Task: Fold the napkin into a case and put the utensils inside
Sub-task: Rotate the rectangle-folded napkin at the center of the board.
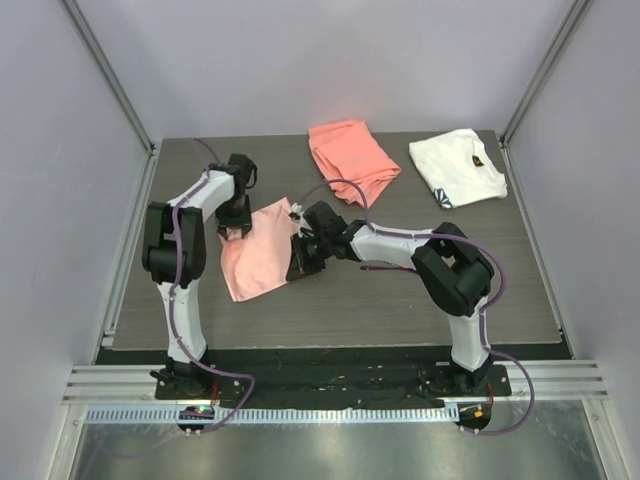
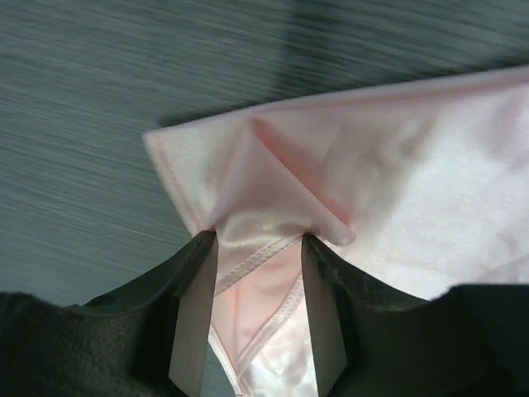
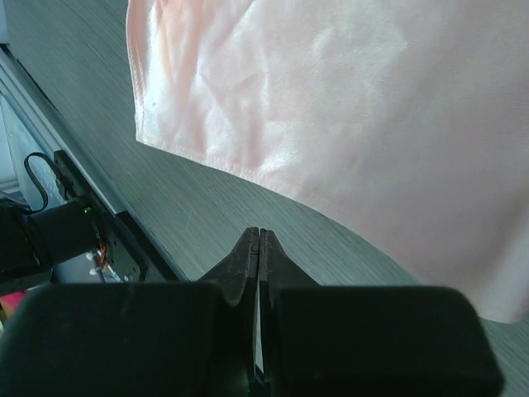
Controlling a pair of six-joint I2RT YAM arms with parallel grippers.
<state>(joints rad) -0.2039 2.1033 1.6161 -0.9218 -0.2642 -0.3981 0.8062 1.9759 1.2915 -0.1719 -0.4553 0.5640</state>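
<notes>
The glossy pale-pink napkin (image 1: 258, 258) lies flat on the dark table, left of centre. My left gripper (image 1: 237, 230) is at its far left corner. In the left wrist view that gripper (image 2: 260, 240) is open, its fingers straddling a raised, folded-over corner of the napkin (image 2: 413, 157). My right gripper (image 1: 303, 262) sits at the napkin's right edge. In the right wrist view it (image 3: 259, 231) is shut with nothing between the fingers, and the napkin (image 3: 347, 107) lies just beyond the tips. A utensil is partly in view under my right arm.
A thicker coral-orange cloth (image 1: 352, 160) lies at the back centre and a white cloth with a dark mark (image 1: 457, 168) at the back right. The table's front edge (image 1: 330, 340) runs just ahead of both arm bases. Grey walls enclose the table on three sides.
</notes>
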